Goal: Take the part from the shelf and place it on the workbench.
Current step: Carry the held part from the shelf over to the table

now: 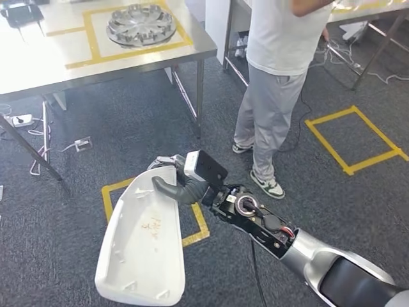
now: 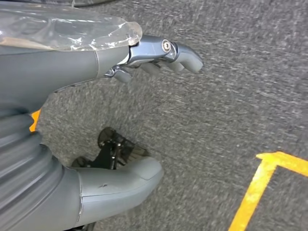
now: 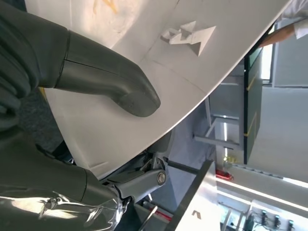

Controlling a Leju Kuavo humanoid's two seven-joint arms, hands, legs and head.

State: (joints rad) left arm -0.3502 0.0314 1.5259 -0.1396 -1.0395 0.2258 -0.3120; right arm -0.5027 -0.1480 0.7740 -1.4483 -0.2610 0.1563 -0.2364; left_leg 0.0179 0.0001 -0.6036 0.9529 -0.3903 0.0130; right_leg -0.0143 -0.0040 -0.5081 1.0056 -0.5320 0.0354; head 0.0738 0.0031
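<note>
The robot's right hand [image 1: 185, 182] grips a white moulded plastic part [image 1: 142, 240] by its upper rim, holding it out above the grey carpet [image 1: 72, 249]. The part is a broad, shallow shell with rounded corners, smooth and matte inside, with faint yellowish smudges near its middle. A thick grey thumb [image 1: 166, 188] lies across the inner face, and the darker fingers wrap behind the edge.

Beyond it stands a steel workbench [image 1: 48, 61] with a shiny, brushed top. A ribbed, round silver hubcap [image 1: 140, 24] sits inside a square of yellow tape [image 1: 91, 38] near the bench's right-hand edge. More yellow tape squares mark the carpet. A person [image 1: 277, 83] in a white shirt, grey trousers and trainers stands by a second table.

Close up, the right wrist view adds small raised triangular ribs [image 3: 188, 37] on the part's inner skin, with the thumb pressed flat beside them and a metal-jointed finger [image 3: 145, 180] under the rim.

The left wrist view shows the left hand [image 2: 145, 110] hanging over speckled carpet, fingers gently curled and holding nothing, clear film over its cover.
</note>
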